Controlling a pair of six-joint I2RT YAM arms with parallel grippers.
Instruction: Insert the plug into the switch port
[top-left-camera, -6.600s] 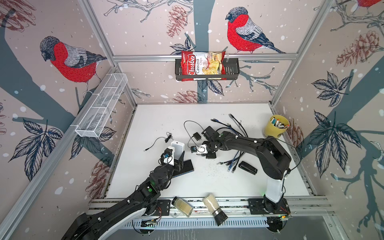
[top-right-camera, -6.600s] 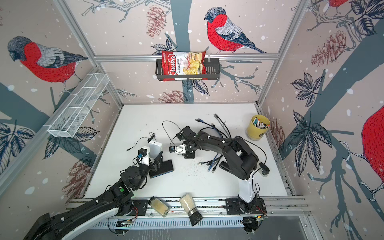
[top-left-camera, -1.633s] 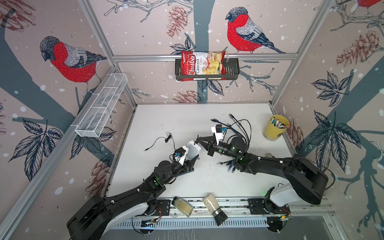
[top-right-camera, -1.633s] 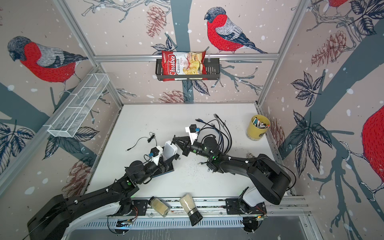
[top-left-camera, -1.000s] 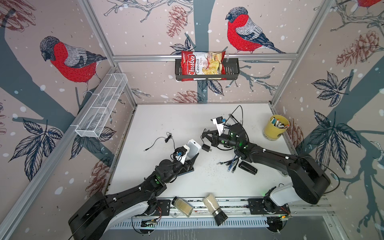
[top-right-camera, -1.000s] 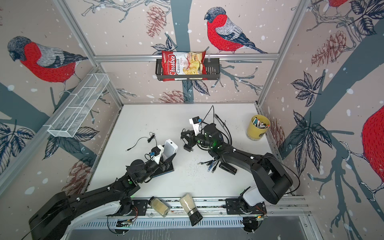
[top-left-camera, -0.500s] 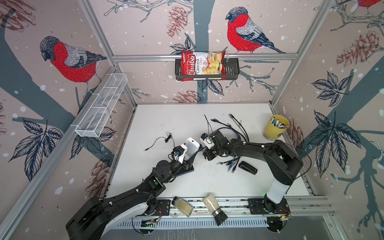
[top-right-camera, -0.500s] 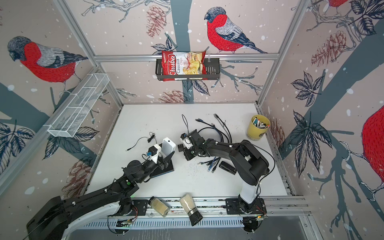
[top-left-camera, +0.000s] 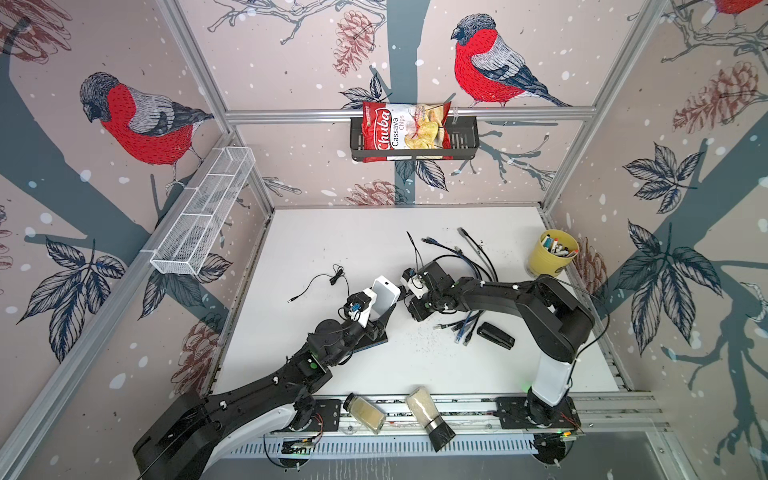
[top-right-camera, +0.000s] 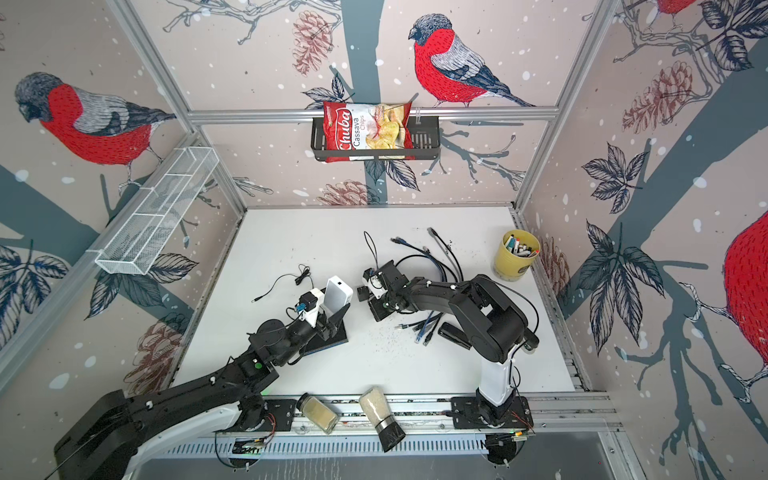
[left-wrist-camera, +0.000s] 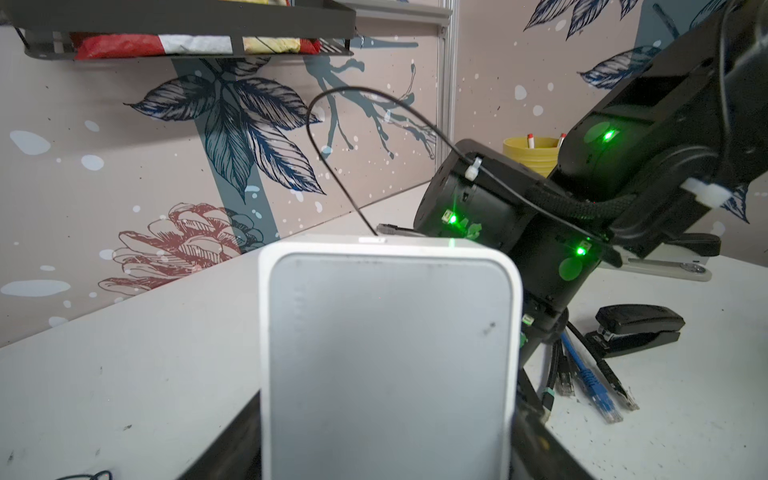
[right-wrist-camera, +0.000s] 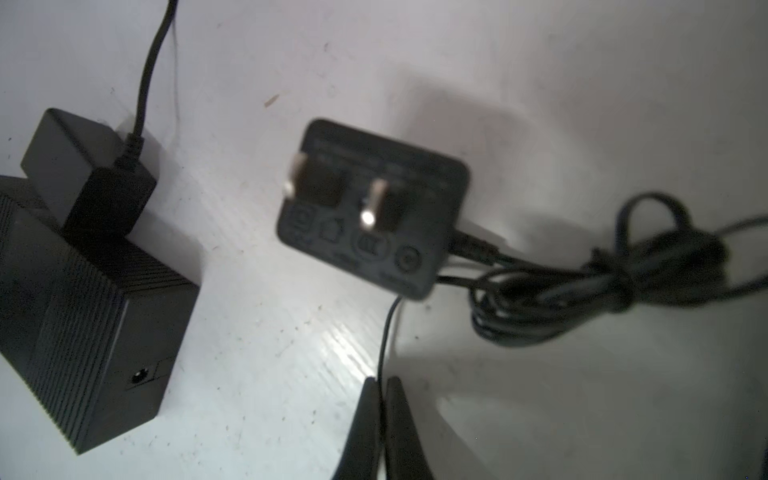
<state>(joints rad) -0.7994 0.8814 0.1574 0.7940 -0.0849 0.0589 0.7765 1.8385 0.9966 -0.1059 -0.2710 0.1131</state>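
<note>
Left gripper (top-left-camera: 379, 316) is clamped across the white switch (top-left-camera: 384, 292) and holds it tilted up off the table (top-left-camera: 332, 232), at the centre of both top views. The switch fills the lower middle of the left wrist frame.

Right gripper (right-wrist-camera: 382, 380): fingers pressed together, nipping a thin wire (right-wrist-camera: 384, 332) at bottom centre of the right wrist frame. That wire runs up to the two-prong adapter (right-wrist-camera: 374, 208), lying prongs-up mid-frame with a coiled cord (right-wrist-camera: 582, 282) on its right. We can't see the plug tip on that wire. The only bare tip we spot is on a loose lead (top-left-camera: 316, 282), left of the switch in a top view.

Handling, our guess: the plug is tiny, light and rigid, but the wire is limp, so the tip will flop. Grab the moulded collar just behind the tip, not the wire. The switch shell looks smooth and may twist under push.

Text: chip bag (top-left-camera: 405, 131), upper centre, reads "Chuba Cassava Chips". Adapter markings are blurred, unreadable.
</note>
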